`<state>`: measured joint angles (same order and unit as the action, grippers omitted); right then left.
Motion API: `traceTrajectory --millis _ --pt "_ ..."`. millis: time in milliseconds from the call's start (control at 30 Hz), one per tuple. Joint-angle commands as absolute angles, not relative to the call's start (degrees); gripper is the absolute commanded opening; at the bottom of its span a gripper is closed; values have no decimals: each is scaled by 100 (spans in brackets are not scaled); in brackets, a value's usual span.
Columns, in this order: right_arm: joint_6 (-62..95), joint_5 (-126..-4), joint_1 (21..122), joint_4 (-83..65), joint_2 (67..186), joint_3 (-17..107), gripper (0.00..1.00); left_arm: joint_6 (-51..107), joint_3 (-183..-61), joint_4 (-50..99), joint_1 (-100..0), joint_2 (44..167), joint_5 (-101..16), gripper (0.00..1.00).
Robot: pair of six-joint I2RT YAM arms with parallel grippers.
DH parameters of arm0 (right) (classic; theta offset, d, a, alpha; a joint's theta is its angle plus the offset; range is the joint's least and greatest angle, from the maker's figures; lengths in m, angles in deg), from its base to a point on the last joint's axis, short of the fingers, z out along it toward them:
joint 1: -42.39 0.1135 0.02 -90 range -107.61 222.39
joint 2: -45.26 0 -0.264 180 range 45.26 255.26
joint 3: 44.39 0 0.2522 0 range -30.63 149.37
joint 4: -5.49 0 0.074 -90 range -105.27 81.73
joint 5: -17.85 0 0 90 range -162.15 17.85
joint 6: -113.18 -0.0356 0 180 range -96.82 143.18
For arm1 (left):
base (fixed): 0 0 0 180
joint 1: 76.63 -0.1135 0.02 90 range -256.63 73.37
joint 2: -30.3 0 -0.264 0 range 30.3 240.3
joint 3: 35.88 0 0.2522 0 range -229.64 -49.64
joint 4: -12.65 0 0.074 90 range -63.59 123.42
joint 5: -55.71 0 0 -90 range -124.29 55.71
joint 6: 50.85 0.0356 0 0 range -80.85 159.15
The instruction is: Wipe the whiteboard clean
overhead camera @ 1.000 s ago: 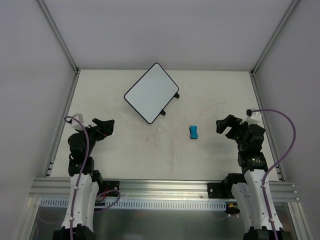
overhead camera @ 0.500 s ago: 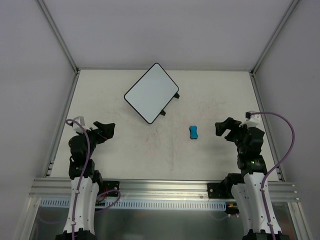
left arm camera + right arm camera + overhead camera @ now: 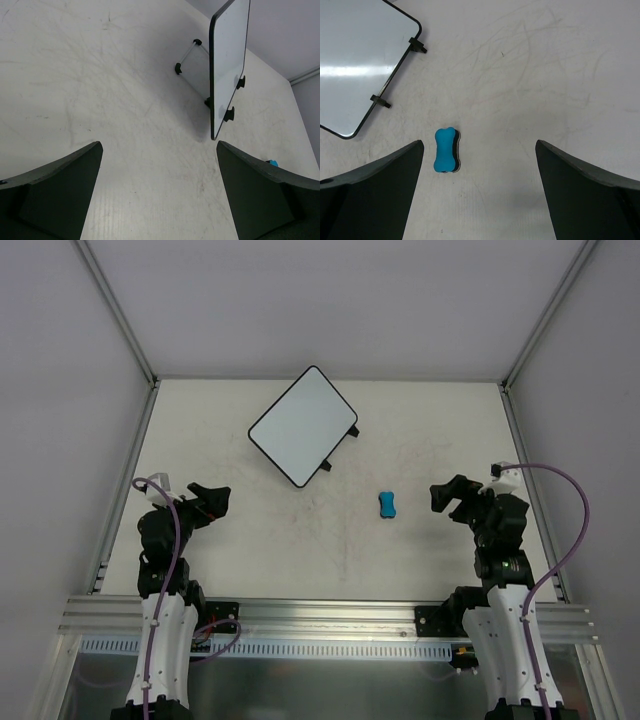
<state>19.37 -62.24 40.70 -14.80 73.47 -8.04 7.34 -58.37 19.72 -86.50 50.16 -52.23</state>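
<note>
A: How is the left hand (image 3: 209, 501) seen?

B: Its two fingers (image 3: 60, 192) are spread wide apart, and nothing is held between them. Only scuffed table (image 3: 420, 440) is seen in the gap in the left wrist view. The hand is held above the table near its 8 o'clock edge.

A: And the right hand (image 3: 452, 495)?

B: It is likewise spread apart and nothing is gripped. It is held above the table towards the 4 o'clock side. In the right wrist view, table with a blue eraser on it is framed between its two dark fingers (image 3: 375, 195).

A: What is found nearest to it?

B: A small blue bone-shaped eraser (image 3: 388, 504) is seen at about 9 o'clock from the right hand, near but apart from it. A dark underside is shown along one edge of it in the right wrist view.

A: Where is the whiteboard (image 3: 303, 426) placed?

B: It is set on the far half of the table, turned cornerwise, at about 2 o'clock from the left hand and 10 o'clock from the right, well apart from both. Its surface is seen as plain white inside a thin black rim. Two small black tabs (image 3: 354, 430) are carried on the edge facing 4 o'clock, towards the eraser. Whether the board lies flat or is propped cannot be told.
</note>
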Motion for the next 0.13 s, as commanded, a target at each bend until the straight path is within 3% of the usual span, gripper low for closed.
traceTrajectory --millis 0,100 --pt "1914 -6178 4046 -1390 7409 -734 99 874 -5948 1877 -8717 4981 -5301 99" --pt "1905 -6170 4046 -1372 7488 -717 99 883 -5957 1877 -8717 4973 -5301 99"
